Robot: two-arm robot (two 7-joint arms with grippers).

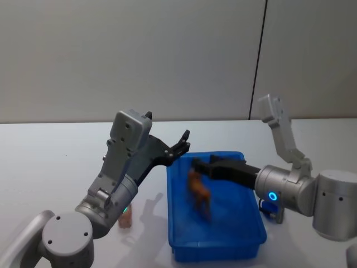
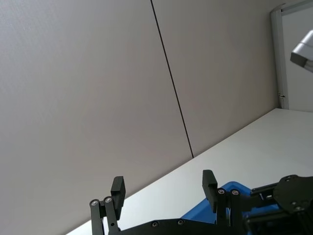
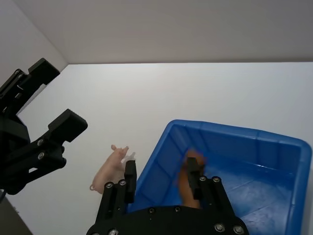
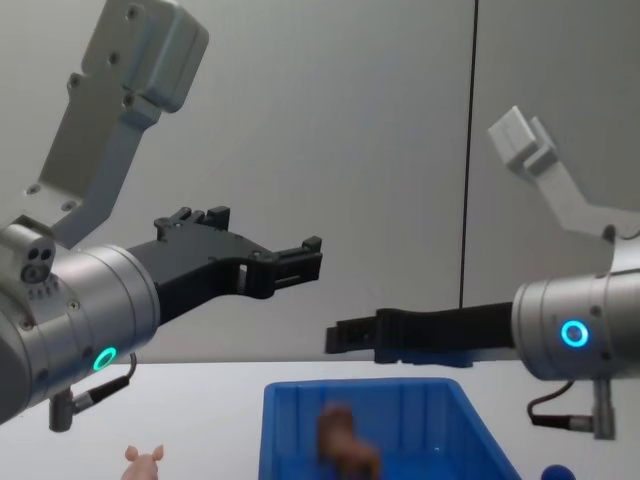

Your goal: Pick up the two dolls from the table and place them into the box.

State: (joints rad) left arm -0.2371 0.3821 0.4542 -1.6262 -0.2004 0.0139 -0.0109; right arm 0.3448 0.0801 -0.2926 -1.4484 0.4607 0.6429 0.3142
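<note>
— What is seen from the head?
— The left gripper (image 1: 186, 140) is held raised over the worktop (image 1: 50, 162), just beside the far left corner of the box (image 1: 217, 249), its fingers spread with nothing between them. The right gripper (image 1: 196, 164) is stretched over the box from the right. The brown doll (image 1: 199, 194) is seen blurred just under it, within the blue walls. A pink pig (image 1: 126, 218) is found on the worktop to the left of the box.
— And from the left wrist?
— The left gripper's fingers are shown wide apart against the wall (image 2: 98, 73), with a corner of the box and the right gripper beyond them.
— From the right wrist?
— The right gripper's fingers are seen parted. The brown doll is blurred behind one finger, inside the box toward its left side; whether finger and doll touch cannot be told. The pink pig is seen just outside that side of the box.
— From the chest?
— The left gripper is seen higher than the right one, both raised clear of the worktop. The brown doll is seen low inside the box, well under the right gripper. A blue object (image 4: 557, 472) is seen on the worktop to the right of the box
</note>
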